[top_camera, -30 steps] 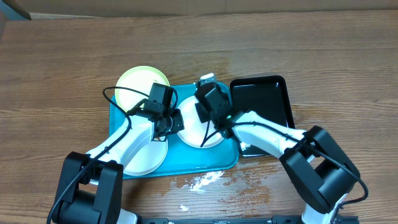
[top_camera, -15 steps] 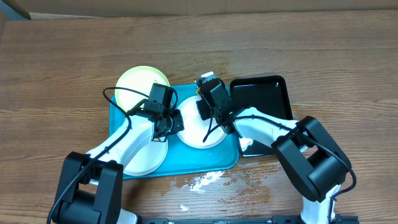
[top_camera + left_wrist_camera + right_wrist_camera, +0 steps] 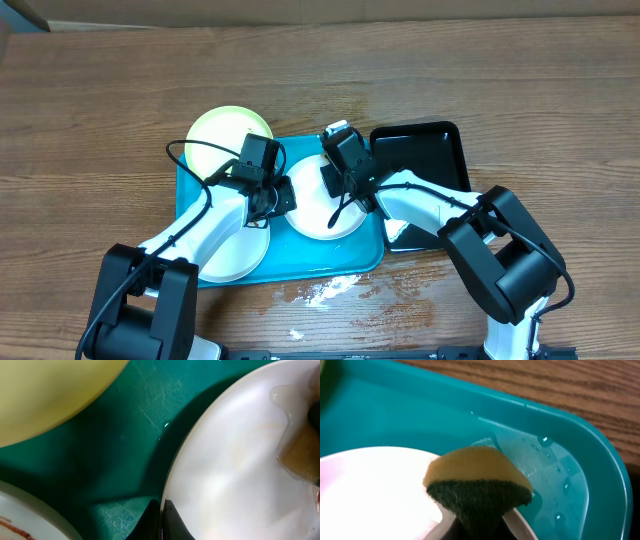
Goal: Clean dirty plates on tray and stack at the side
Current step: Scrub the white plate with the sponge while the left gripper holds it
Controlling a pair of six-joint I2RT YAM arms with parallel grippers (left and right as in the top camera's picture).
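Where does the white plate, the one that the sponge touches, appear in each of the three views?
Overhead: white plate in the picture's middle, on the blue tray.
Left wrist: plate fills the right half.
Right wrist: plate at lower left, under the sponge.
Shared landmark: the tray beneath it.

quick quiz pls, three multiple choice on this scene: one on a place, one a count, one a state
1. the black tray lies: A on the turquoise tray B beside it, on the right arm's side C on the left arm's side
2. plates in view: A two B five C three
3. the right end effector is: A shut on the sponge B open, empty C shut on a fork
B, it sits off the turquoise rim; C, yellow-green plate, left white plate, centre white plate; A, sponge pinched between its fingers.
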